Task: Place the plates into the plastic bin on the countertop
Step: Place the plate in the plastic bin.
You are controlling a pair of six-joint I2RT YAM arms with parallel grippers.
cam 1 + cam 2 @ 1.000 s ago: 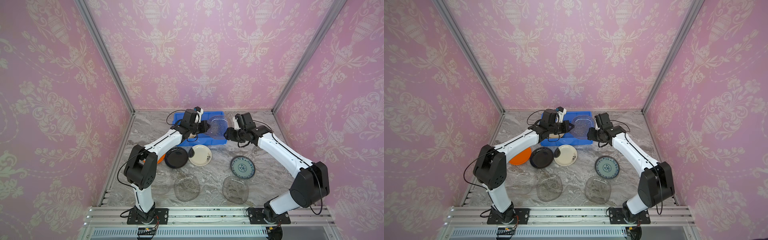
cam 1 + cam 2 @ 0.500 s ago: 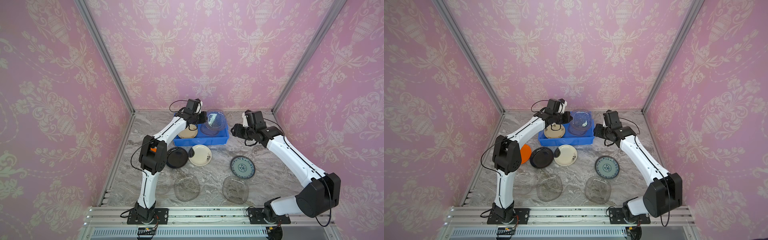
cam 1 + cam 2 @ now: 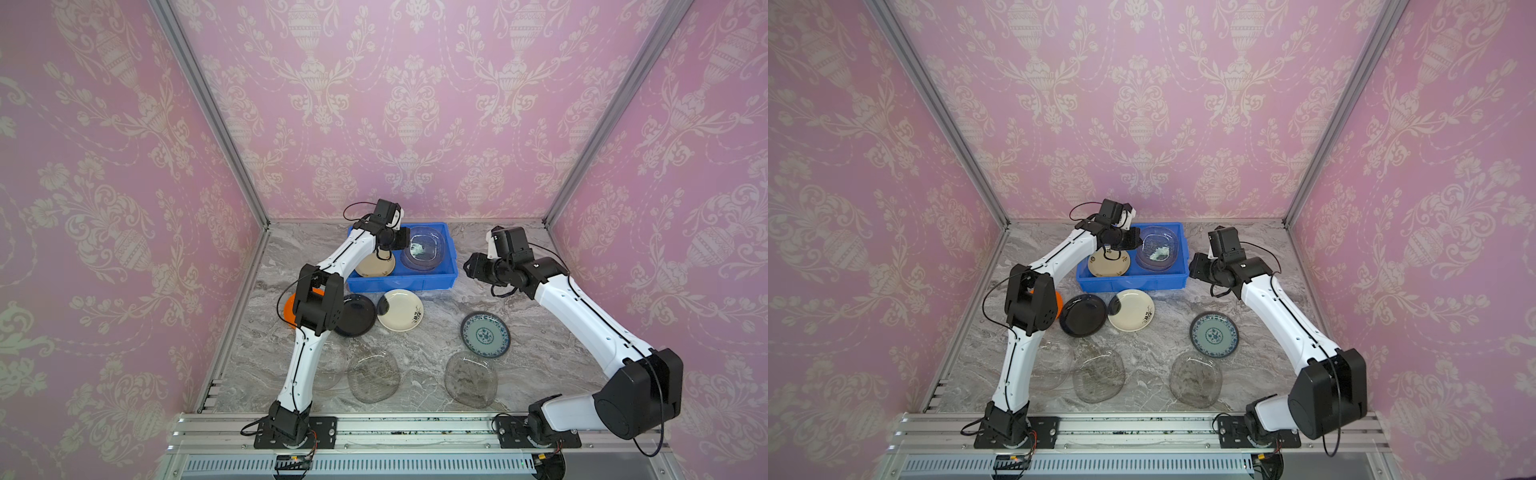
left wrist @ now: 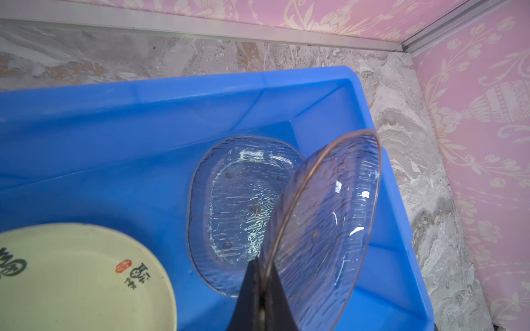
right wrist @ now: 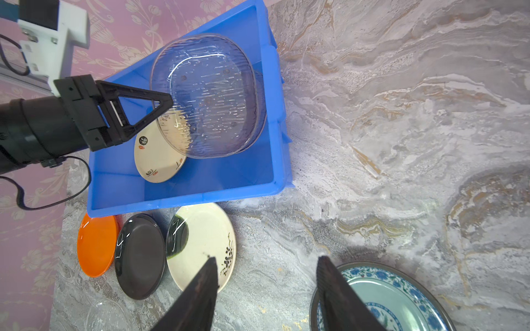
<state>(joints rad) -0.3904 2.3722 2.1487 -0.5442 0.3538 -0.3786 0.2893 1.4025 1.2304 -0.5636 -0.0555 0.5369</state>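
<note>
- Scene in both top views: the plastic bin [image 3: 401,282] sits at the back of the countertop [image 3: 519,316]. The left gripper [image 3: 404,244] hangs over the bin's middle, pinching the rim of a held glass plate [image 3: 424,249]. That plate reaches from the fingertips toward the bin's right end. The right gripper [image 3: 471,268] is just outside that end.
- Left wrist view: the jaws are nearly closed on the held glass plate's near edge. The plate is steeply tilted, and right under it a flat glass plate [image 4: 238,200] lies on the bin floor. A cream plate [image 4: 80,280] fills the other half. The drop spot is directly below, so the left arm likely needs only to level, lower and release.
- Right wrist view: the right gripper's jaws stand apart with nothing between them. A blue-patterned plate [image 5: 395,298] lies on the countertop just beside one finger, probably this arm's nearest pick.
</note>
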